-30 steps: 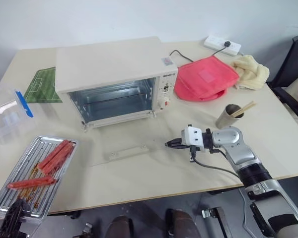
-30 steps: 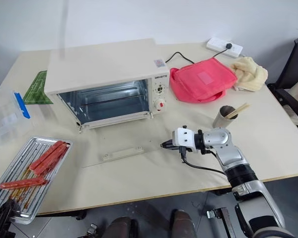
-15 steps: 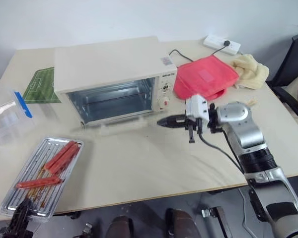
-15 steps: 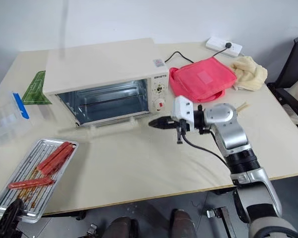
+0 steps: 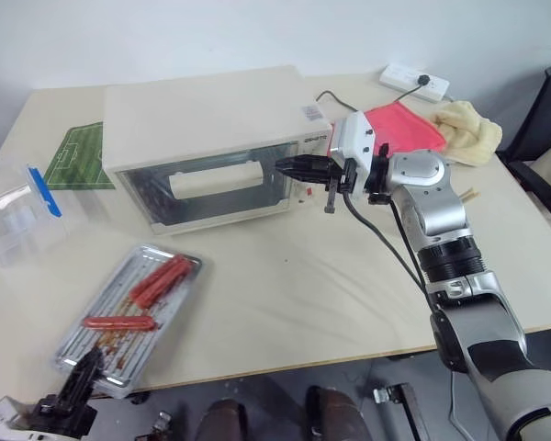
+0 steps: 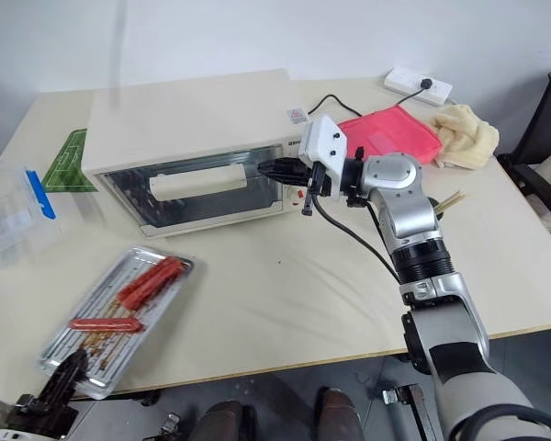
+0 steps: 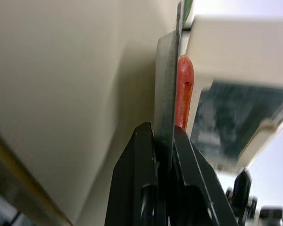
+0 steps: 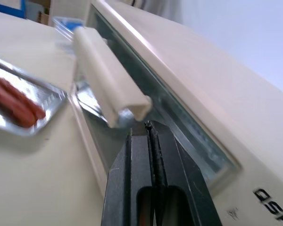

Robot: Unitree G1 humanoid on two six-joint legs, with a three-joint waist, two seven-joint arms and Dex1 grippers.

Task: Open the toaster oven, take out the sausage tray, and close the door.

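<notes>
Right gripper [image 5: 289,166], fingers shut and empty, noses against the door [image 5: 211,184] of the toaster oven [image 5: 202,110], nearly closed; a last push should seat it

Left wrist view: left gripper [image 7: 162,141] is clamped on the sausage tray [image 7: 166,89], out on the table [image 5: 285,294]

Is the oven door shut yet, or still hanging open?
Shut, or nearly so: the door stands upright against the toaster oven front, with the right hand at its handle's end. Full latching cannot be told.
</notes>
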